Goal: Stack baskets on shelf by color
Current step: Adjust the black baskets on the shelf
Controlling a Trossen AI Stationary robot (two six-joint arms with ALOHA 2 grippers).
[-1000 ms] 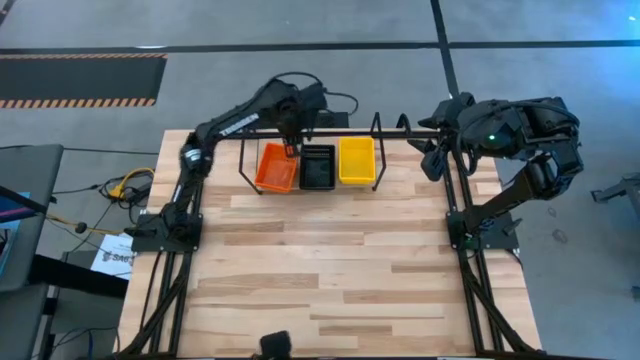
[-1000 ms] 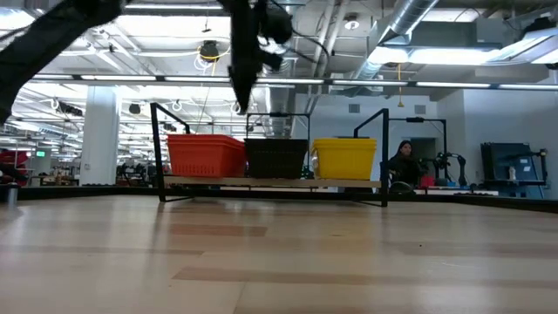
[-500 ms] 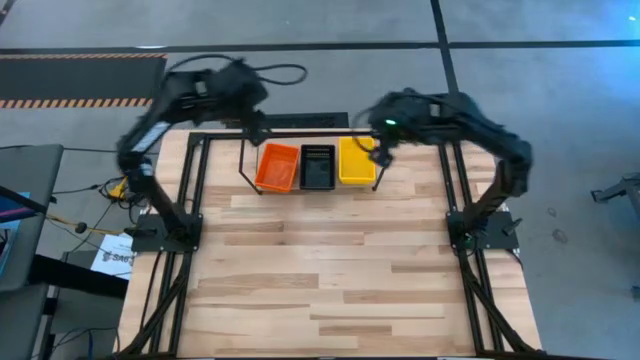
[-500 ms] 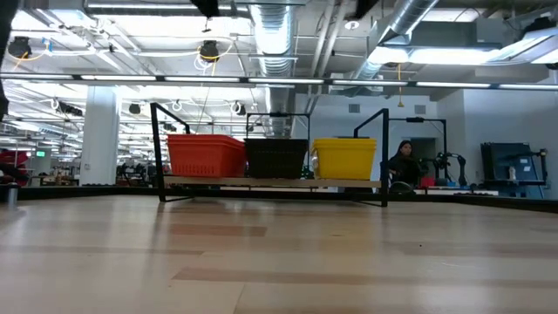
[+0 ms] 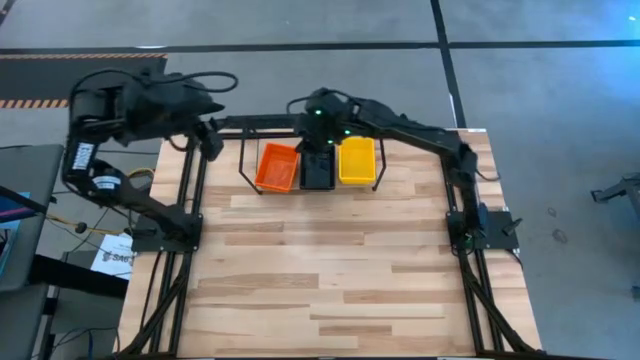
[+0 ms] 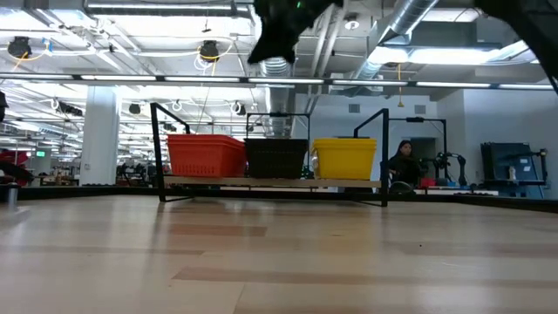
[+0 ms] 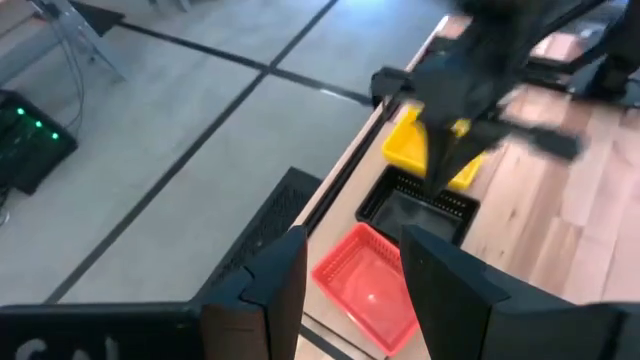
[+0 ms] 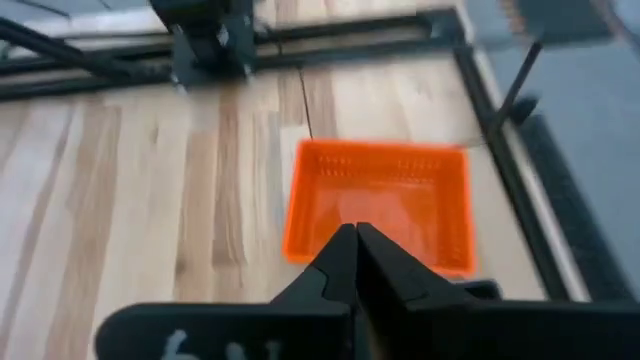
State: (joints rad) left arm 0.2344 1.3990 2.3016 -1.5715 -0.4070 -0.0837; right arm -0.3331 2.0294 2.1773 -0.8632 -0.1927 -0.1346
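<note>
While right claw (image 5: pixel 318 152) hovered clenched, empty, above shelf (image 5: pixel 308 185): inspection step, judged.
Baskets: red-orange stack (image 5: pixel 277 167), black stack (image 5: pixel 318 170), yellow stack (image 5: pixel 356 161) on shelf.
Left claw (image 7: pixel 345 265): released, beyond shelf's end.
Next: likely retract.

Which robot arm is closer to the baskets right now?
The right. Its gripper hangs over the black basket on the shelf, while the left gripper sits off beyond the table's corner.

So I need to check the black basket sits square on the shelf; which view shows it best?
The high view: the black basket shows from above, between the orange basket and yellow basket. The low view gives only its side on the shelf; the left wrist view shows it partly hidden by the right gripper; the right wrist view misses it.
</note>
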